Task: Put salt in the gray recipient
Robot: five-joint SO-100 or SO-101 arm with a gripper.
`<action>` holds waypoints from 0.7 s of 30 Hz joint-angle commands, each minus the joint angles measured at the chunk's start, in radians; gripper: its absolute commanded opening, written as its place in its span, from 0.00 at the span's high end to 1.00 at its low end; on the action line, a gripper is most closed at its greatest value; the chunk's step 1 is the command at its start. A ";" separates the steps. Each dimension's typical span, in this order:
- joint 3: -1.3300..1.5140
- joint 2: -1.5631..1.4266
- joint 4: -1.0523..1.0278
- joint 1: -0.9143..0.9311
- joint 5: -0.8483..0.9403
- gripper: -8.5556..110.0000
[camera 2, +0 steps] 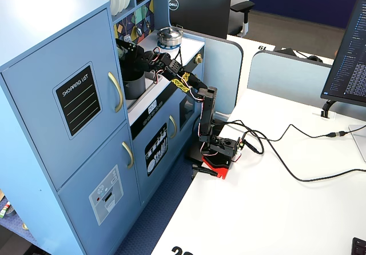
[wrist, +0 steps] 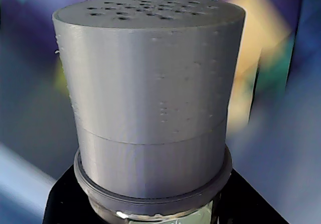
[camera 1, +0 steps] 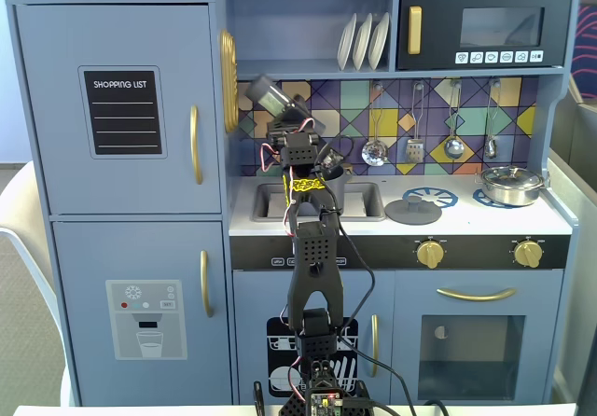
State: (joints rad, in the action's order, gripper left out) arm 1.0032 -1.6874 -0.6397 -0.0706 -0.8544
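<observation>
My gripper [camera 1: 291, 117] is shut on the salt shaker [camera 1: 268, 94] and holds it tilted up and to the left, in front of the backsplash above the sink. In the wrist view the shaker's gray perforated cap [wrist: 150, 83] fills the frame, with the black jaws [wrist: 155, 215] closed on its body at the bottom edge. The dark gray pot [camera 2: 135, 87] stands in the sink area below the gripper [camera 2: 132, 54] in a fixed view. In the front fixed view the arm hides most of the pot.
A flat gray lid [camera 1: 414, 212] lies on the counter right of the sink [camera 1: 364, 201]. A shiny steel pan [camera 1: 510, 185] sits on the right burner. Utensils [camera 1: 375, 145] hang on the backsplash. The cupboard wall with a yellow handle [camera 1: 228, 80] is just left of the shaker.
</observation>
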 commanded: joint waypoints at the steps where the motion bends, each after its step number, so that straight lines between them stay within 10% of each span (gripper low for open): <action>1: -0.066 -0.029 0.000 0.003 0.014 0.93; 12: 0.318 -0.198 0.091 0.086 -0.012 0.93; 21: 0.037 -0.100 0.104 0.124 0.262 0.93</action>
State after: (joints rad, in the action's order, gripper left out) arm 1.2134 -1.7794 -0.5553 -0.0015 -0.7332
